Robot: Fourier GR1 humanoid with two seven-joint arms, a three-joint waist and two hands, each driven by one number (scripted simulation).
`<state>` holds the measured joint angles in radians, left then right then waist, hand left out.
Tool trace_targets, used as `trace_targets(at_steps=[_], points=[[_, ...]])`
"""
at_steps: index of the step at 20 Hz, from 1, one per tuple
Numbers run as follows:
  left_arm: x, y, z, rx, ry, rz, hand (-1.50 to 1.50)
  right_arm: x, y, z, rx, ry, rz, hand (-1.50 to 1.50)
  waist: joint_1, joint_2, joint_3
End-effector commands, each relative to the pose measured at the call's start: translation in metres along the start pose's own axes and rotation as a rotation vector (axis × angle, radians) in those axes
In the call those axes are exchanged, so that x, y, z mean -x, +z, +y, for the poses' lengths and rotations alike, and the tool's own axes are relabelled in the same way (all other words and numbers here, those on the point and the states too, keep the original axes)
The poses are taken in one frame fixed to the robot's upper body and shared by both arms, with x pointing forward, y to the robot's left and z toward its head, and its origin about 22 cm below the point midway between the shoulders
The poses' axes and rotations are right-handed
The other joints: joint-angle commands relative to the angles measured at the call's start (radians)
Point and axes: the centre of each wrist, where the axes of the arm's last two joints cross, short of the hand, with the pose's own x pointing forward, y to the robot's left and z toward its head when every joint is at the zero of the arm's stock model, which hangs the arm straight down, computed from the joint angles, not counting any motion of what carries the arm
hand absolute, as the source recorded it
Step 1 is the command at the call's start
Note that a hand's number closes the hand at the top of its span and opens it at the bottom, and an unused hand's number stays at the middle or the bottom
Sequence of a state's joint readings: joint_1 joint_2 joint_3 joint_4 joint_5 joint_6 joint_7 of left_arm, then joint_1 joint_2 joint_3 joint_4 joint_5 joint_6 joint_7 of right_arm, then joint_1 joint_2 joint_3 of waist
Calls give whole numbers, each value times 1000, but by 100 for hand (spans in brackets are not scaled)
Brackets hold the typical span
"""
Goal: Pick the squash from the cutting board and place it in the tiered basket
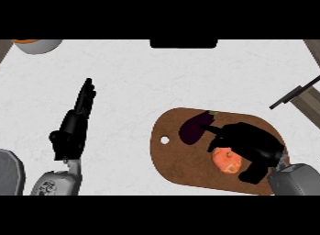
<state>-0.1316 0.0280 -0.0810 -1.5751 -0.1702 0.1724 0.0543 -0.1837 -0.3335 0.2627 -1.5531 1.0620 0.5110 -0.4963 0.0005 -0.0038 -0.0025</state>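
Note:
An orange squash (226, 161) lies on the brown cutting board (176, 156), at its near right part. My right hand (251, 141) is over the squash, its fingers and thumb curled round it and hiding its right side. The squash still looks down on the board. A dark purple eggplant (195, 126) lies on the board just left of the hand. The tiered basket (310, 94), with black rods and a wooden shelf, shows only partly at the right edge. My left hand (73, 126) rests open at the left, fingers straight and pointing away.
A light bowl (37, 45) with something orange inside sits at the far left corner. A grey rounded object (1, 172) lies at the near left edge. A black block (183, 43) sits at the far middle edge. Dark wood borders the white counter at both far corners.

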Motion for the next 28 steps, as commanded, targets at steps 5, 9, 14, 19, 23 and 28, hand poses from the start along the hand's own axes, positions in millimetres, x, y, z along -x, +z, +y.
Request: trace_targets(at_steps=[5, 9, 14, 19, 23, 28], points=[[2, 6, -2, -12, 9, 3, 0, -14, -7, 20, 122, 138, -51, 150, 0, 3, 3], [5, 0, 7, -44, -11, 13, 0, 1, 72, -7, -8, 253, 163, 150, -46, -8, 1], [11, 12, 24, -83, -14, 34, 0, 21, 172, -59, -109, 405, 417, 150, -82, -17, 0], [7, 9, 20, -64, -25, 36, 0, 1, 244, -99, 41, 385, 478, 150, -75, -12, 1], [14, 6, 23, -63, -13, 31, 0, -30, 280, -137, 173, 396, 510, 150, -64, -9, 0], [10, 9, 19, -38, 11, 31, 0, -57, 326, -175, 381, 356, 530, 150, -53, -12, -1]])
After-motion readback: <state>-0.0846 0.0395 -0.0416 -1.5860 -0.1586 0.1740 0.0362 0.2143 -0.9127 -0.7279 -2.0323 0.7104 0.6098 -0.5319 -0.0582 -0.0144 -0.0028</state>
